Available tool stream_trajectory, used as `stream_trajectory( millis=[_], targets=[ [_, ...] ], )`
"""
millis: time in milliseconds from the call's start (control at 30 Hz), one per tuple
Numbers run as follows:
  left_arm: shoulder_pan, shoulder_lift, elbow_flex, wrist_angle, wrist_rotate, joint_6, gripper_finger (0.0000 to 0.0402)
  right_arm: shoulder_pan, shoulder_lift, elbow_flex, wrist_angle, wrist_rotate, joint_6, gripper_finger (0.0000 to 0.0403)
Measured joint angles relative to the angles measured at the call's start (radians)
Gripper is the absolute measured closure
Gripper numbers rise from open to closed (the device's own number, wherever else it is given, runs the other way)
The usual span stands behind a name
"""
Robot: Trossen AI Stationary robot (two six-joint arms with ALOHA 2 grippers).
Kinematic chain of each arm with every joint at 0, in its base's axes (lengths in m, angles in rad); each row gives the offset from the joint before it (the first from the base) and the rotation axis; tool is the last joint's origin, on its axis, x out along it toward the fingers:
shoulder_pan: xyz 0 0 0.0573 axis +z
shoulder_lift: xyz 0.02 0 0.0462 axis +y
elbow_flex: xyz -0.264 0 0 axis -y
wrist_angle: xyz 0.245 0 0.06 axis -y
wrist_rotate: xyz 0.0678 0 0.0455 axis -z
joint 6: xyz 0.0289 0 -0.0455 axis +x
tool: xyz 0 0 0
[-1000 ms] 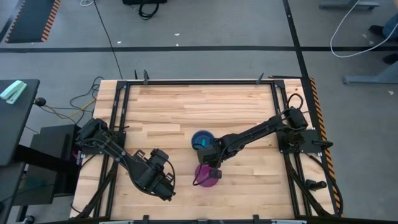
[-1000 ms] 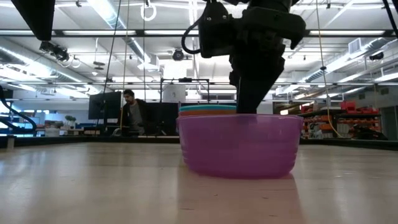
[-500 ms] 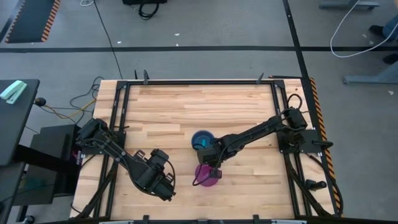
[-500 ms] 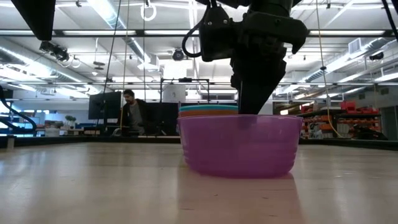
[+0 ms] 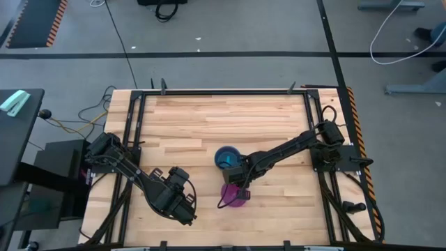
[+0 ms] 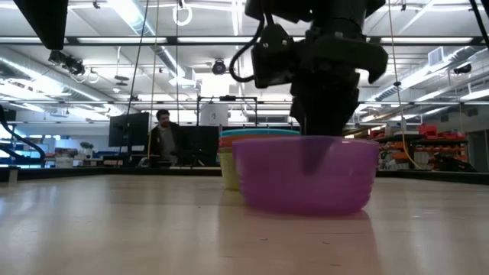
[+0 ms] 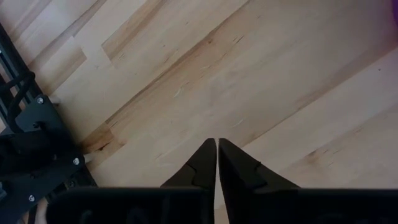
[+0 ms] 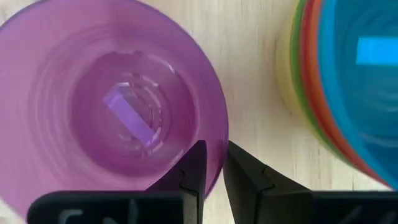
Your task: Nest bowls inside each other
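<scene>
Purple bowl (image 8: 112,106): rim wall clamped in right jaws (image 8: 212,163), on bench (image 5: 209,118), likely for lifting. Nested stack, blue bowl (image 8: 364,68) uppermost: just beside those jaws. Left jaws (image 7: 217,163): together, idle, well apart.

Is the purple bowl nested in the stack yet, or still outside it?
Outside. The purple bowl sits upright on the table beside the stack, with the right gripper pinching its rim.

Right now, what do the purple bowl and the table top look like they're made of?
The purple bowl, its rim pinched by the right end effector, looks like thin translucent plastic: glossy, with molded rings and light showing through its wall. The table top looks like pale wooden planks with visible grain and seams.
</scene>
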State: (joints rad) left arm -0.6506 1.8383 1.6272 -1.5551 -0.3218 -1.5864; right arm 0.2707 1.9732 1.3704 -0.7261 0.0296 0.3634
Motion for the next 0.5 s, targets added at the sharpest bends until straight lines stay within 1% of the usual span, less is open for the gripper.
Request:
stream_trajectory(
  millis=[133,333,500],
  targets=[
    [0.0,0.0,0.0,0.0,0.0,0.0,0.0374,0.0,0.0,-0.014,0.002,0.0,-0.001,0.0343],
    [0.0,0.0,0.0,0.001,0.0,0.0,0.0387,0.0,0.0,-0.014,0.022,0.0,-0.022,0.0346],
    [0.0,0.0,0.0,0.002,-0.009,0.001,0.0392,0.0,0.0,-0.014,0.046,-0.001,-0.026,0.0374]
  ],
)
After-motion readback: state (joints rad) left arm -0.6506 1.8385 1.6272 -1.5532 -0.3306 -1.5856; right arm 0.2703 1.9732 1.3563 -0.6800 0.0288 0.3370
